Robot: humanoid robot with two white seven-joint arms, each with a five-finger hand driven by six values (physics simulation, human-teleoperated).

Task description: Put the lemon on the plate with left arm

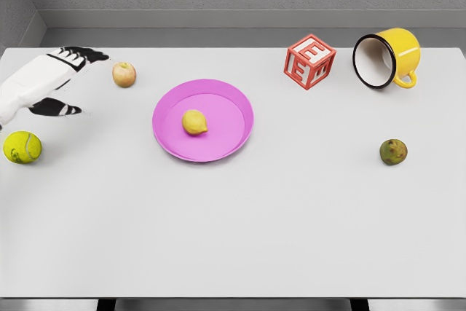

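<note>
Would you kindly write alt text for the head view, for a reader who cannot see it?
A lemon lies on a pink plate on a white table, while the robot's left hand, open, hovers at the far left edge. Around it sit an apple, a tennis ball, a red letter block, a tipped yellow mug and a greenish fruit.

apple [124, 74] near left hand [54, 78], tennis ball [22, 147] below, table [255, 231] front open

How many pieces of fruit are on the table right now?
3: the lemon on the pink plate, an apple at far left by the left hand, and a greenish fruit at right. None looks hidden.
</note>
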